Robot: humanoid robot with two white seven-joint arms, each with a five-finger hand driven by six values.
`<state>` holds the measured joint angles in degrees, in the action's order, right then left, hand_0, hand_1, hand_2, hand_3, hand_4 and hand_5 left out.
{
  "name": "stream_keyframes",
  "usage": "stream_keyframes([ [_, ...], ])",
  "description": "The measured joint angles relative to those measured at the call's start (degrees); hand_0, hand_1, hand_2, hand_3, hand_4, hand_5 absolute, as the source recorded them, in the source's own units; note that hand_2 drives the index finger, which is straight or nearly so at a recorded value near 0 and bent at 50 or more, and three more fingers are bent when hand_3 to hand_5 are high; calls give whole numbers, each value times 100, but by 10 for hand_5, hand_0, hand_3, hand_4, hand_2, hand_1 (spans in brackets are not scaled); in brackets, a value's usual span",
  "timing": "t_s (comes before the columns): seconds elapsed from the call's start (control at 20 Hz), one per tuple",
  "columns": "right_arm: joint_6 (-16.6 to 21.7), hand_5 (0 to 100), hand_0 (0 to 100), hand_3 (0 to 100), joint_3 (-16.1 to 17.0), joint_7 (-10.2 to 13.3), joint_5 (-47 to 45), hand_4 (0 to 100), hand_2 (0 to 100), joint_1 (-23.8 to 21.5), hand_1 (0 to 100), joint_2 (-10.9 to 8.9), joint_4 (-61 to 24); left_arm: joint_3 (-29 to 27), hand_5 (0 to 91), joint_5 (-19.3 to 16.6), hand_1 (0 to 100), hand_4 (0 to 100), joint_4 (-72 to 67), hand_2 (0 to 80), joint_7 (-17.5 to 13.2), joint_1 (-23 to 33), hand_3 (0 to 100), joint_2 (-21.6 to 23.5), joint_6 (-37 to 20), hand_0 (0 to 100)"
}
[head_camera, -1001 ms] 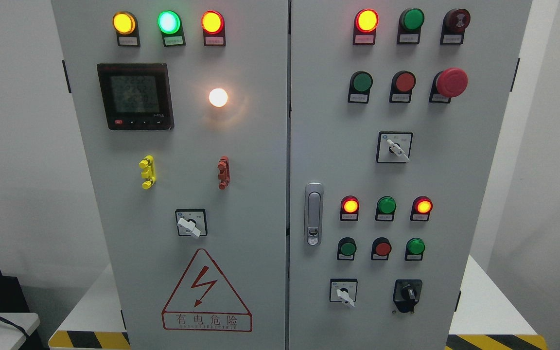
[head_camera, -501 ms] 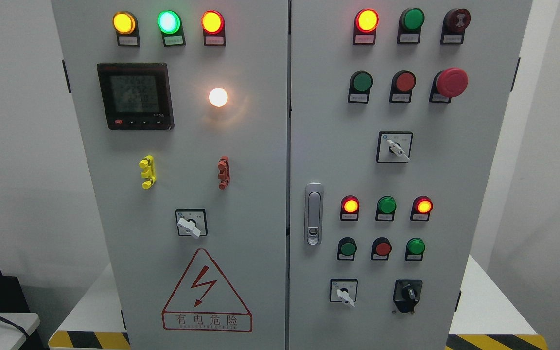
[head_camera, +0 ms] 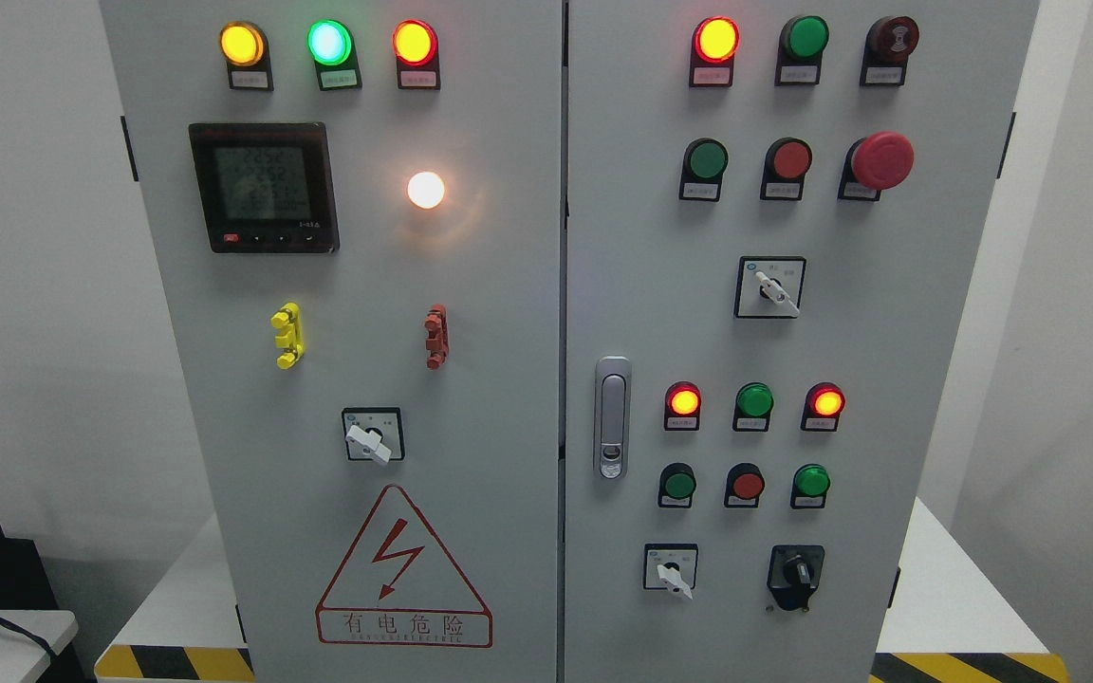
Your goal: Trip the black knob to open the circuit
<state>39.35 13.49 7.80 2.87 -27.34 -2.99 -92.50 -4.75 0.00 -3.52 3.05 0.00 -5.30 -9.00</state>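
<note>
A grey painted metal cabinet (head_camera: 509,285) with two flat doors fills the head view. The black knob (head_camera: 796,572), a small rotary grip on a squarish black plastic base, sits at the right door's lower right, beside a white-handled switch (head_camera: 671,570). Round glossy lamps (head_camera: 715,40) glow above. A chrome latch (head_camera: 612,417) lies near the door seam. Neither robot hand is in view, so their state cannot be told.

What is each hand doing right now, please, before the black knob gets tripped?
Left hand: not in view, so its state cannot be told.
Right hand: not in view either.
The black knob on the cabinet's lower right has nothing touching it.
</note>
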Motion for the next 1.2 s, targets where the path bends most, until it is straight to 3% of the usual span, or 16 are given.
stream_keyframes([
  [0.3,-752,942,255,782,24,174,77,820,398,547,703,-12,-216,0,0,0,389,0,0,0,0,0,0,0,0,120],
  [0.7,-1361,949,157,797,-32,482,436,838,428,1140,770,-21,-373,0,0,0,389,0,0,0,0,0,0,1,0,120],
  [1.2,-2297,953,162,792,-271,722,639,841,424,1889,791,-22,-457,0,0,0,389,0,0,0,0,0,0,1,0,120],
])
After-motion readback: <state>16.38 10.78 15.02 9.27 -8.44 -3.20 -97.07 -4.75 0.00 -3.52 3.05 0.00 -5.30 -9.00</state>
